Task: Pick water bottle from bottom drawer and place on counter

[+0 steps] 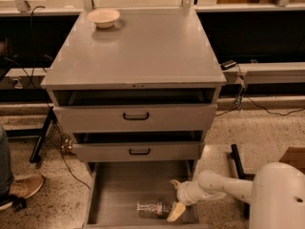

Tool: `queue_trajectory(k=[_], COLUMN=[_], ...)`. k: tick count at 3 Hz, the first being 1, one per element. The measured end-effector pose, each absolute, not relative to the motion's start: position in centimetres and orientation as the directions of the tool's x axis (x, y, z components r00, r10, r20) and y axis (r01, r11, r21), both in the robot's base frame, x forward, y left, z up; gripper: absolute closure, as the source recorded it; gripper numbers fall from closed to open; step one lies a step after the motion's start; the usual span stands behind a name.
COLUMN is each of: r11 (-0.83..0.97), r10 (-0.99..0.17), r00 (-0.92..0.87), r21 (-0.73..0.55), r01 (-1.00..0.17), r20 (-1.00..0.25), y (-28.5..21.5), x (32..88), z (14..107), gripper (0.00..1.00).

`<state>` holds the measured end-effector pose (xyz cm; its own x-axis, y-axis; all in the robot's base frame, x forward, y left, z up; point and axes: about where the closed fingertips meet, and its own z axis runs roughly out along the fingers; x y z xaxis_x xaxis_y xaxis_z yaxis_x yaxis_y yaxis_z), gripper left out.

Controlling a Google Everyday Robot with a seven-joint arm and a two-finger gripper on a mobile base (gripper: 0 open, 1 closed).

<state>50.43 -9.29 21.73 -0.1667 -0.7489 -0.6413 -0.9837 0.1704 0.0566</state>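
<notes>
The water bottle (152, 208) lies on its side on the floor of the open bottom drawer (119, 190), near its front edge. My gripper (173, 198) is down inside the drawer, just right of the bottle, at its cap end. It is open, with one cream fingertip (176, 213) next to the bottle's end and the other further back. It holds nothing. The counter (143, 51) is the grey cabinet top above.
A cream bowl (103, 17) sits at the counter's back left. The two upper drawers with black handles (136, 116) stand slightly open above the bottom drawer. A person's shoe (21, 187) is on the floor at left. Cables run at right.
</notes>
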Motion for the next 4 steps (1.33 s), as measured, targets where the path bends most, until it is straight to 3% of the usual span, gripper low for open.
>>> queue_trajectory(k=[4], r11=[0.113], r10=[-0.726], r00=[-0.061], r21=[-0.032], r01=[-0.993], r20=[-0.685], y=[-3.1], x=[54.8], z=[17.1], gripper=[0.00])
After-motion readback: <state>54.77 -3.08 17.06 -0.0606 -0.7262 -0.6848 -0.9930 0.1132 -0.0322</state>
